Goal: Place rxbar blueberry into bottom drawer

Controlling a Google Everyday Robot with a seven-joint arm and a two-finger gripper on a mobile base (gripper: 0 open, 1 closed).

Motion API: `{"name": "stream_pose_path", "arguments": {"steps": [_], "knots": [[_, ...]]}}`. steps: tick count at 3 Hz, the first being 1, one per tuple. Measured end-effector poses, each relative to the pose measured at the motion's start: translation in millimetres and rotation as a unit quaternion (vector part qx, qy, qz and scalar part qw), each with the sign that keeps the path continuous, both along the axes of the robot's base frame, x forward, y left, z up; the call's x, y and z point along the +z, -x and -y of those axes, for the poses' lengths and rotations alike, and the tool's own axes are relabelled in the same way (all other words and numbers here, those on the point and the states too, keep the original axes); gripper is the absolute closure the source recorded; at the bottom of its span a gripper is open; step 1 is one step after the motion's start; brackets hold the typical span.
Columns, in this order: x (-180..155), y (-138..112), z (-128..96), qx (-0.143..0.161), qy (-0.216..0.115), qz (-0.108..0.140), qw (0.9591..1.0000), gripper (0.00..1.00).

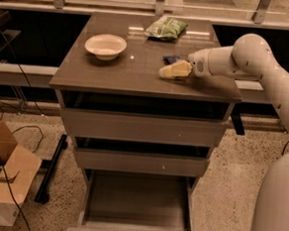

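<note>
Because the robot's cream-coloured gripper (pixel 173 70) lay low on the grey-brown worktop (pixel 112 73), just beside the small, flat, navy-blue-wrapped rxbar blueberry (pixel 170 59), a sideways nudge risked pushing the thin bar away rather than pinching it. Whether the gripper was open or closed could not be told, and the bar seemed not yet held. Farther off sat a pale round bowl (pixel 105 46) and a green crinkled bag (pixel 165 27); below, the wide grey-brown bottom drawer (pixel 138 201) stood pulled out.
</note>
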State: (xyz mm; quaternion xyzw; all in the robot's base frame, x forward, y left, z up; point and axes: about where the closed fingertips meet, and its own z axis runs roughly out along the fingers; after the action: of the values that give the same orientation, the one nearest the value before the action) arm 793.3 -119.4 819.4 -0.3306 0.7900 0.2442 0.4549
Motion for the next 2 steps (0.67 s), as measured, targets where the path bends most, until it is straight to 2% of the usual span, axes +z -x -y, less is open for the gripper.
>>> {"name": "stream_pose_path", "arguments": {"steps": [2], "knots": [[16.4,12.8,1.4,-0.012,0.009,0.025,0.9996,0.65]]}}
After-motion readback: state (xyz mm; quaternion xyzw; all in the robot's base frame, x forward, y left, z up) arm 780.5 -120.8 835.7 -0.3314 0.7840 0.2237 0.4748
